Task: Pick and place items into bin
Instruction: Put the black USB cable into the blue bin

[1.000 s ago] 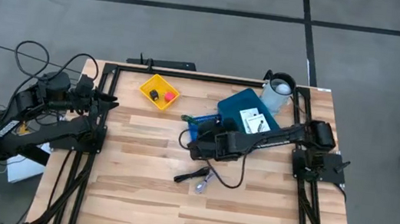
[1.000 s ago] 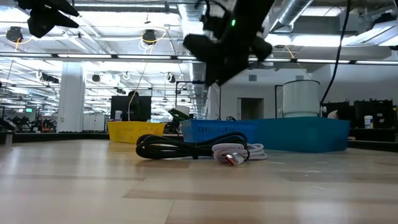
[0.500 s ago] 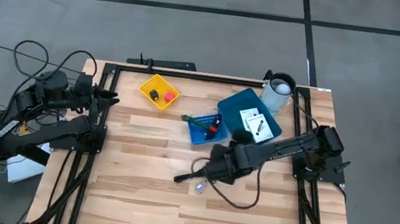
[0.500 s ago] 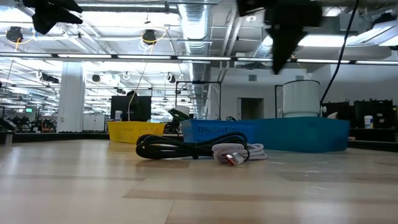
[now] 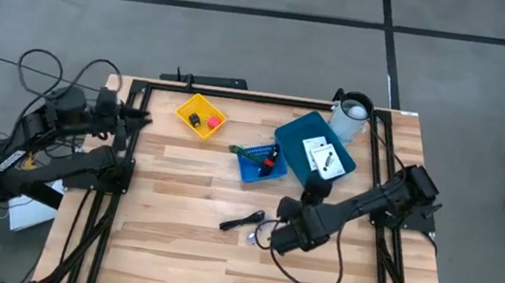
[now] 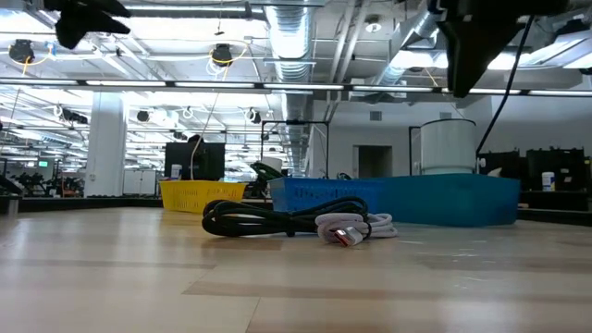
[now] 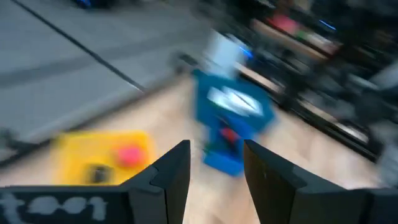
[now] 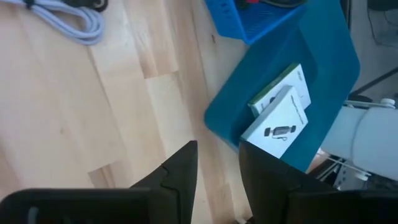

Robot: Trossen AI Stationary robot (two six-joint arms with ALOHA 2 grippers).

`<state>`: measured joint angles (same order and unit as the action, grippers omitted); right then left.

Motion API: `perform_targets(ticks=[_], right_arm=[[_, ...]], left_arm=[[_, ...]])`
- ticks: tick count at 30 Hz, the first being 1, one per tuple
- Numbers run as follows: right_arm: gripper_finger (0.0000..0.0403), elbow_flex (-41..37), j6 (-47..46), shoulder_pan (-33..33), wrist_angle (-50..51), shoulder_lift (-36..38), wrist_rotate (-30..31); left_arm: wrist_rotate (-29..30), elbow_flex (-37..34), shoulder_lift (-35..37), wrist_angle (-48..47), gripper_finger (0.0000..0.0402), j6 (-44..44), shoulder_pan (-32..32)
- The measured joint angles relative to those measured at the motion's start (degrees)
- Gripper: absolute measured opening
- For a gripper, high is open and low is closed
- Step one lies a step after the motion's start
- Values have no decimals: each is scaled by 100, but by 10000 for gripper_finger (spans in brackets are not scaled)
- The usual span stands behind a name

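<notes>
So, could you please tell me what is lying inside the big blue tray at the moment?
Two white boxes with black print lie in the big blue tray, one overlapping the other. What the upper box covers cannot be seen.

Two dark jointed arms with looping black cables, angular black jaws.

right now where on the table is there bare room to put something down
Free: the wood along the near edge below the cable bundle, and the left side below the yellow bin. Crowded: the far right, with the small blue bin, blue tray and white cylinder.
</notes>
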<state>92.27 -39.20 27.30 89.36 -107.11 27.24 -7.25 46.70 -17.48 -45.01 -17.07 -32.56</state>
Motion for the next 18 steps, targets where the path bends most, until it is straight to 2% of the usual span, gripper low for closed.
perform_targets(ticks=[4,6,12,15,18], right_arm=[[111,0,-170,191,11,2,2],[111,0,-216,287,16,2,4],[111,-2,-485,560,57,0,4],[111,-2,-494,733,65,0,3],[111,-2,-492,894,66,0,4]], left_arm=[[-1711,0,-559,-48,135,-67,4],[-2085,0,-956,-48,135,-174,31],[-1888,-2,-2107,130,135,-223,584],[-1845,-2,-2644,601,135,-396,1219],[-1266,-2,-3089,1178,135,-702,2046]])
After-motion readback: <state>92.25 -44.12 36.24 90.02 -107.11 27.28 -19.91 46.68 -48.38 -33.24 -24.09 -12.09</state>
